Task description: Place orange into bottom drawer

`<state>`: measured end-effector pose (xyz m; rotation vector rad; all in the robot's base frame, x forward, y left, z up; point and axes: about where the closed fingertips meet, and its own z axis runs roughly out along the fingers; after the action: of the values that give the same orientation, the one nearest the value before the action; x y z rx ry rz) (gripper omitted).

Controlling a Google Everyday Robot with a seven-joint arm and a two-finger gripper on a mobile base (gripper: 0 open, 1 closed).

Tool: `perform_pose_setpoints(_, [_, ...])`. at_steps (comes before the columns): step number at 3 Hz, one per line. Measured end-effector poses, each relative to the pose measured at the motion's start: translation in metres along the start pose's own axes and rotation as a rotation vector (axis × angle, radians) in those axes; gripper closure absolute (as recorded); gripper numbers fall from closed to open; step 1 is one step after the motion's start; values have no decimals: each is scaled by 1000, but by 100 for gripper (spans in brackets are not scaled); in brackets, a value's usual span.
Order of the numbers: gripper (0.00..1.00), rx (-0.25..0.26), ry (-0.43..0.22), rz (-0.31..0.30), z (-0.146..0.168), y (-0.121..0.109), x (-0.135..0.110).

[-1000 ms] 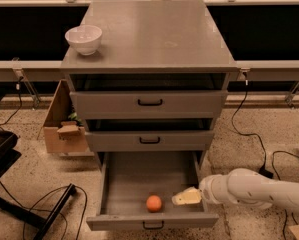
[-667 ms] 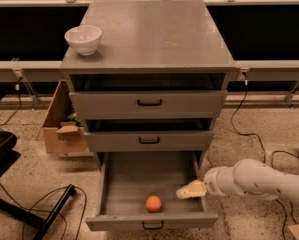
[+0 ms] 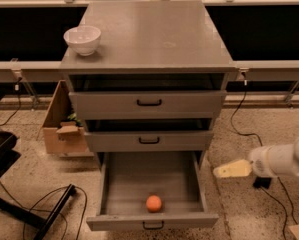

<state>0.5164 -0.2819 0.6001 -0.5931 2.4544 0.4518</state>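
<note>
Since the earlier frames the pale two-finger gripper has withdrawn from over the open drawer. It now hangs outside the cabinet, to the right of the drawer's right wall and apart from it. Whether the gripper is open or closed cannot be told; it reads as one pale wedge with nothing seen in it. The white arm behind it is cut off by the right edge of the frame.

The small round orange fruit has not shifted. It lies left of and below the gripper, well apart from it, on the floor of the pulled-out grey bottom drawer, close to the drawer's front wall.

Up and to the left of the gripper, the two upper grey drawers with black handles stand slightly ajar, and their interiors are too dark to make out. Far up-left of the gripper a white bowl sits on the flat grey cabinet top. A faint round mark on that top cannot be read.

Far left of the gripper, a brown cardboard box is partly hidden behind the cabinet. A dark frame is cut off at the left edge. Black cables trail over the speckled floor.
</note>
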Motion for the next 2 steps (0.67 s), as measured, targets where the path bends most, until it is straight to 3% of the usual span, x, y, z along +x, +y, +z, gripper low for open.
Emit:
perform_pose_setpoints(1, [0, 22, -9, 12, -60, -9, -15])
perform_pose_setpoints(2, [0, 71, 22, -7, -110, -7, -38])
